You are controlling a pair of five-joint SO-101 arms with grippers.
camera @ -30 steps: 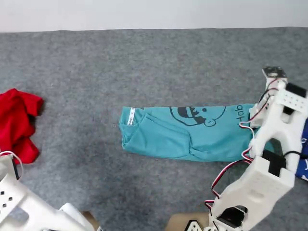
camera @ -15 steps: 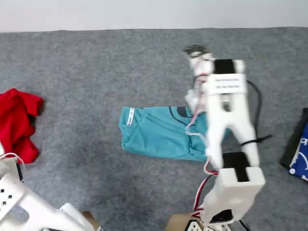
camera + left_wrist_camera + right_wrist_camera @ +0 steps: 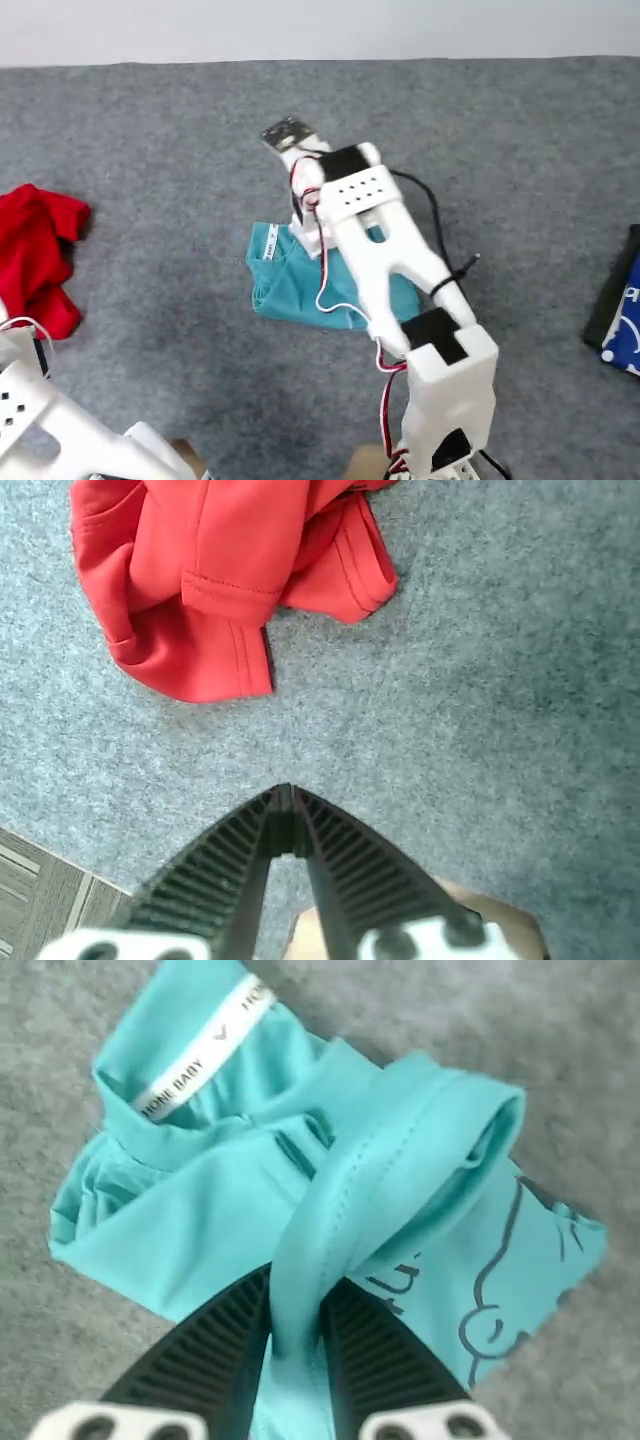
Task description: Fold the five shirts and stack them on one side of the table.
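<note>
Right wrist view | right tool [image 3: 297,1295] grasping teal shirt [image 3: 180,1210] hem | left tool [image 3: 289,802] clenched

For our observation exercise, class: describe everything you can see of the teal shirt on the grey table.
The teal shirt looks like soft, thin knit fabric, with a white neck label and a dark cartoon print. It lies partly doubled over, its collar end flat on the grey felt-like table cover. The right hand is shut on a stitched hem edge, holding that fold raised above the collar end. Nothing else touches it.
</note>
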